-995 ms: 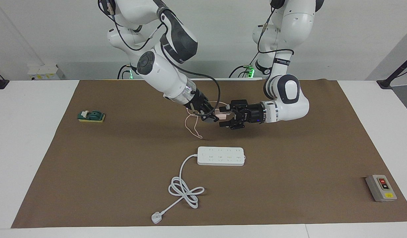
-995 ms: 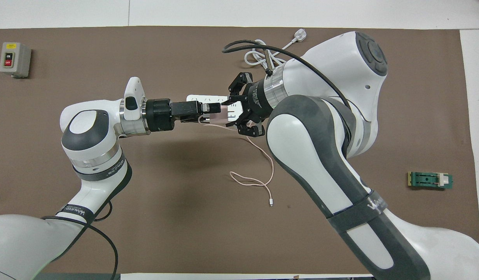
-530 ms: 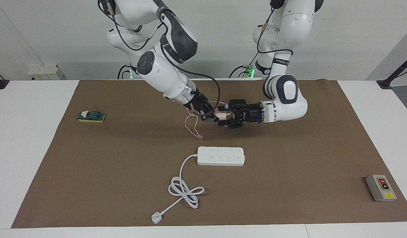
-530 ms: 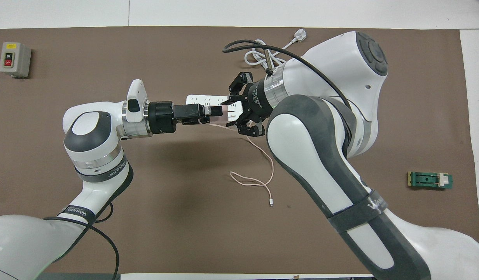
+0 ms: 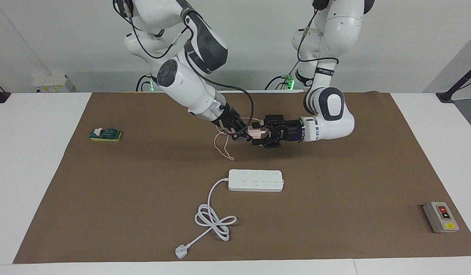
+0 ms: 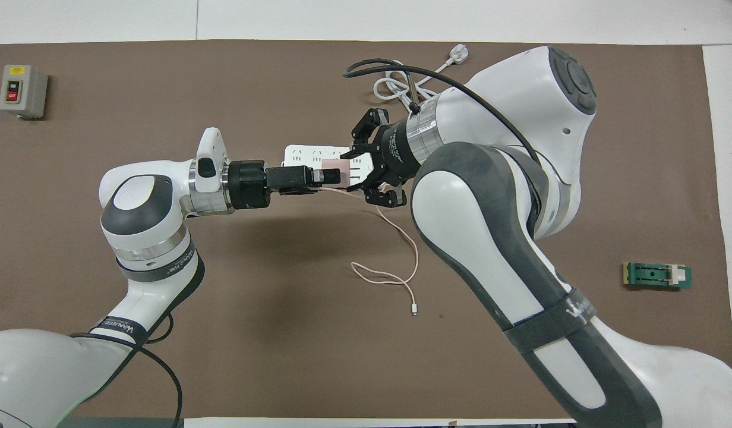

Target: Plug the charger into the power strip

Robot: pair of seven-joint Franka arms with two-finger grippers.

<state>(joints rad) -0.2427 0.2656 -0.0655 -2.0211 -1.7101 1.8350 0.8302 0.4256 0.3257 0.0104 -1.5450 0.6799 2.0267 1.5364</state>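
The small pale-pink charger [image 5: 254, 133] [image 6: 337, 170] hangs in the air above the mat, a little nearer to the robots than the power strip. My right gripper [image 5: 246, 134] [image 6: 351, 173] is shut on it, links splayed out to the sides. The thin pink cable [image 5: 222, 147] [image 6: 396, 261] droops from it onto the mat. My left gripper [image 5: 257, 134] [image 6: 327, 176] faces the right one, open, with a finger on either side of the charger. The white power strip [image 5: 255, 180] [image 6: 300, 156] lies flat on the mat, sockets up, partly covered from above by both hands.
The strip's thick white cord [image 5: 214, 220] coils toward a three-pin plug [image 5: 181, 251] at the mat's edge farthest from the robots. A grey button box [image 5: 440, 217] [image 6: 22, 90] sits toward the left arm's end. A green block [image 5: 105, 134] [image 6: 657, 276] lies toward the right arm's end.
My left gripper has barely moved, and its open fingers still reach around the charger. The right gripper still holds the charger in nearly the same spot.
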